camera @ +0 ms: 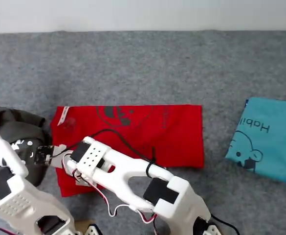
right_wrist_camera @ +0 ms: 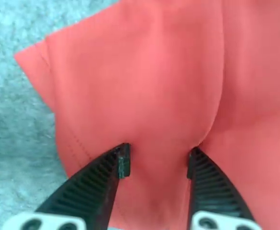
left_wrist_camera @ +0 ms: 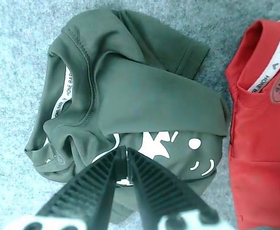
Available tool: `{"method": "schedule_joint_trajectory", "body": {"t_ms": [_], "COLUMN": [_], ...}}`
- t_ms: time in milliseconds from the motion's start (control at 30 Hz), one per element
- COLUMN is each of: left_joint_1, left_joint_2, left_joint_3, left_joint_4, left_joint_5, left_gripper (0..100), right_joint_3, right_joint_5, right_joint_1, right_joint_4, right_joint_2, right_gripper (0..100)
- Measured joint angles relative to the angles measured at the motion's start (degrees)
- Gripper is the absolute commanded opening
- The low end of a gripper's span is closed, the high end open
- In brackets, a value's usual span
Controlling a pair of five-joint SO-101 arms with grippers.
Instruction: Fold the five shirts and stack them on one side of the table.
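Red shirt [camera: 147, 129] mid-frame — right claw [right_wrist_camera: 156, 160] part open, tips pressing its cloth; left claw [left_wrist_camera: 126, 160] closed, holding nothing, over the crumpled green shirt [left_wrist_camera: 144, 91].

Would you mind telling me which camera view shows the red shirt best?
The high view: the red shirt lies flat, nearly whole. The left wrist view catches its collar edge; the right wrist view, a close patch between the right gripper's open fingers.

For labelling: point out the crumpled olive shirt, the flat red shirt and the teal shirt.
crumpled olive shirt [left_wrist_camera: 144, 91], left wrist view, middle fold
flat red shirt [camera: 177, 132], high view, right half
teal shirt [camera: 275, 152], high view, plain middle
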Motion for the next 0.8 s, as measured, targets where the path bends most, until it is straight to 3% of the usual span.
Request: {"method": "schedule_joint_trajectory", "body": {"t_ms": [500,700,800], "left_joint_1": [0.0,0.0,0.0], "left_joint_2": [0.0,0.0,0.0], "left_joint_3": [0.0,0.0,0.0], "left_joint_4": [0.0,0.0,0.0], "left_joint_5": [-0.1,-0.1,-0.2], "left_gripper": [1,1,1], "right_joint_3": [-16.7,-22.2,-22.6], "right_joint_5": [3.8,3.8,3.8], "right_joint_1": [0.0,0.2,0.3], "right_joint_4": [13.1,15.8,15.5], "right_joint_2": [10.5,13.5,13.7], "right_gripper": [19.5,3.5,1.7]}}
